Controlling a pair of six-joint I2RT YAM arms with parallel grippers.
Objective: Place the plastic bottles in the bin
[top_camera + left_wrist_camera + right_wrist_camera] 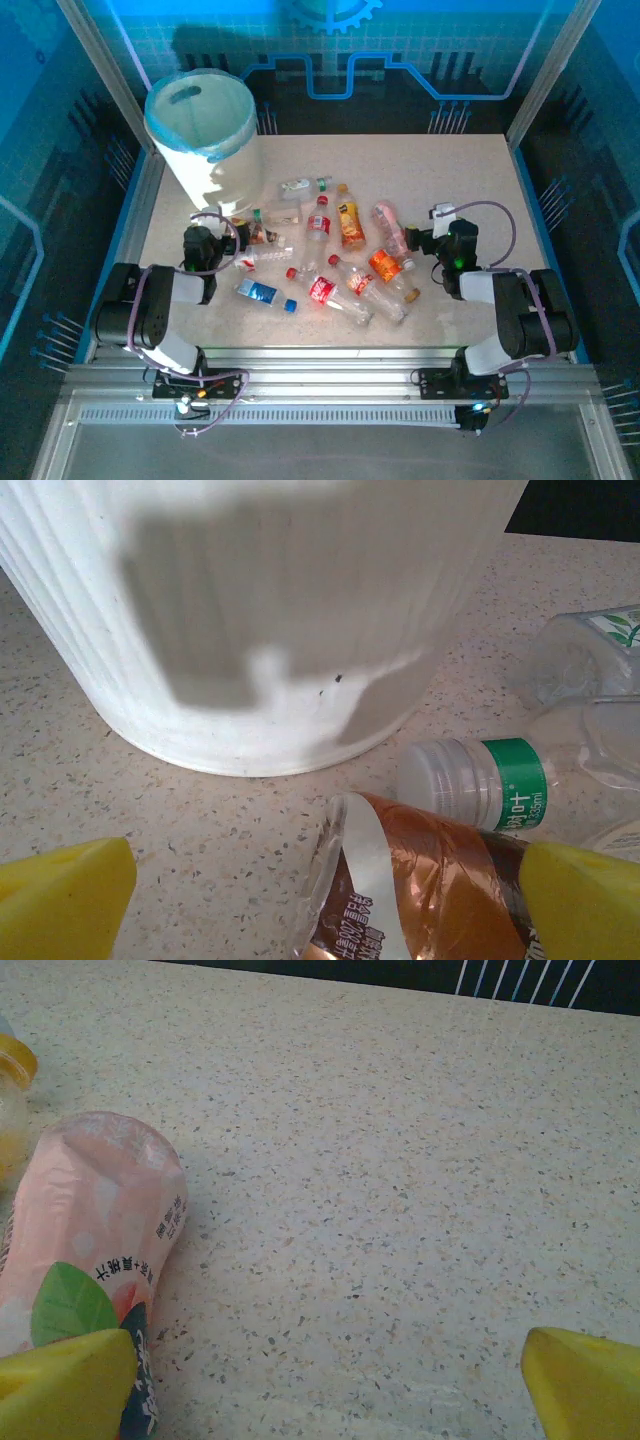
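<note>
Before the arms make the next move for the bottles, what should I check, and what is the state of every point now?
1. The left tool is open: ok.
2. The brown-label bottle lies between its fingers: ok, though off-centre.
3. The right tool is open: ok.
4. The pink-label bottle is centred in it: not ok, it lies off to one side.
5. The bin stands upright, mouth free: ok.

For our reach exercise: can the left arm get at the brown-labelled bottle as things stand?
Probably yes: the left end effector is open, and the brown-labelled bottle lies uncovered between its fingers.
</note>
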